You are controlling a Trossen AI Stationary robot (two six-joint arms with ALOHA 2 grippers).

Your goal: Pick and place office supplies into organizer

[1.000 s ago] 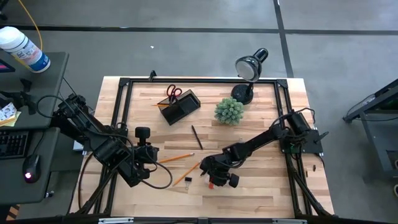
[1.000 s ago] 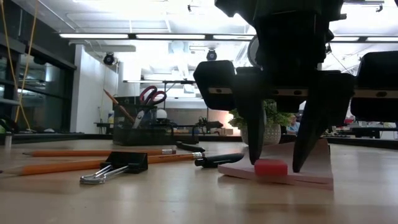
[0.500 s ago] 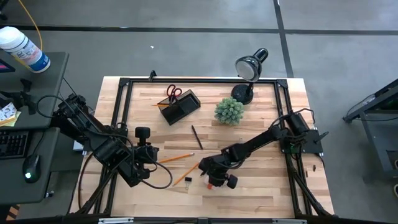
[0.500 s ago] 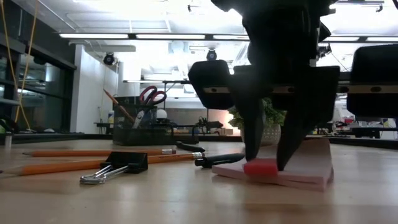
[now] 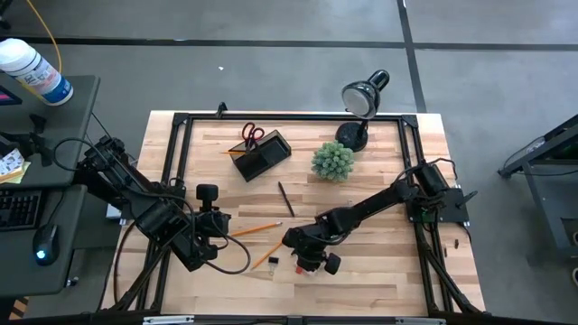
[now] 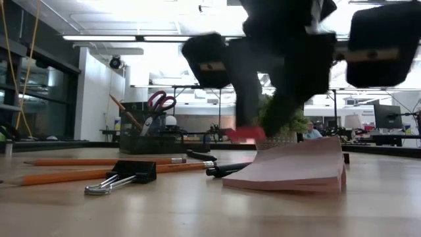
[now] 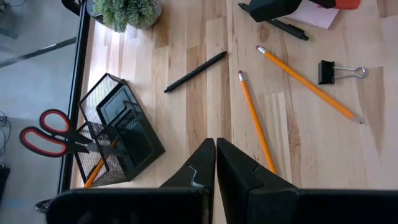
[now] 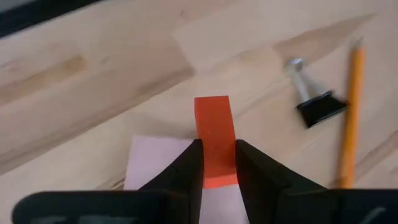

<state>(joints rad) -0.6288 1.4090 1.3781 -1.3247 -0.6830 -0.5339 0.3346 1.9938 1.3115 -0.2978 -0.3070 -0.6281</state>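
My right gripper is shut on a small red block, above the pink sticky-note pad that lies flat on the table. My left gripper is shut and touches nothing, waiting over the table's left side. Two orange pencils, a black pen and a black binder clip lie loose on the wood. The dark mesh organizer stands near the far edge, with red-handled scissors sticking up out of it. My right gripper pinches the red block between its two fingers, one on each long side. The fingers come from above, pointing down, and lie along the block. The block is lifted clear of the pink pad, roughly level, and its far end juts out past the fingertips.
A green spiky plant and a black desk lamp stand at the far right of the table. A second pen lies against the pad's left side. A black frame borders the table. Bare wood lies near the front edge.
My right gripper's fingers stood open on either side of the red block on the pink pad, then shut on it. The gripper has risen and shifted a little toward the table's left edge, lifting the block clear of the pad. The pad stays on the table.
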